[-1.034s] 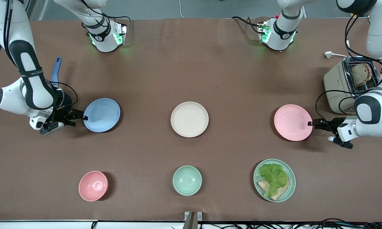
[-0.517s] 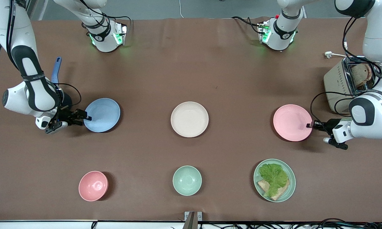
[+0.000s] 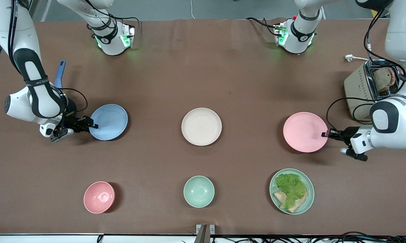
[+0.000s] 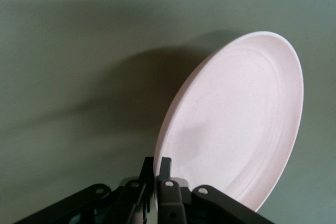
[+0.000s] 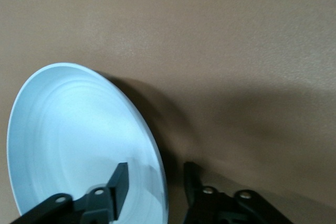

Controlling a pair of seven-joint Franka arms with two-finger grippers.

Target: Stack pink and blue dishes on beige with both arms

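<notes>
The pale pink plate point(image 3: 304, 131) is held by its rim at the left arm's end of the table, tilted up with a shadow under it. My left gripper point(image 3: 324, 134) is shut on that rim; the left wrist view shows the pink plate point(image 4: 236, 124) pinched in the left gripper point(image 4: 158, 163). At the right arm's end, the light blue plate point(image 3: 109, 121) lies flat on the table. My right gripper point(image 3: 93, 126) is open and straddles its rim. In the right wrist view, one finger is over the blue plate point(image 5: 73, 140) and the other outside the rim, with the right gripper point(image 5: 156, 167) around it. Between the two plates, the beige plate point(image 3: 201, 126) sits empty.
A toaster point(image 3: 368, 91) holding bread stands by the left arm. Nearer the front camera stand a small pink bowl point(image 3: 99, 197), a mint-green bowl point(image 3: 199, 191) and a mint-green plate point(image 3: 307, 199) with lettuce and bread. A blue handle point(image 3: 59, 74) pokes out by the right arm.
My left gripper has pulled the pink plate toward the beige plate and tipped it up. My right gripper has slid a little farther onto the blue plate's rim.
</notes>
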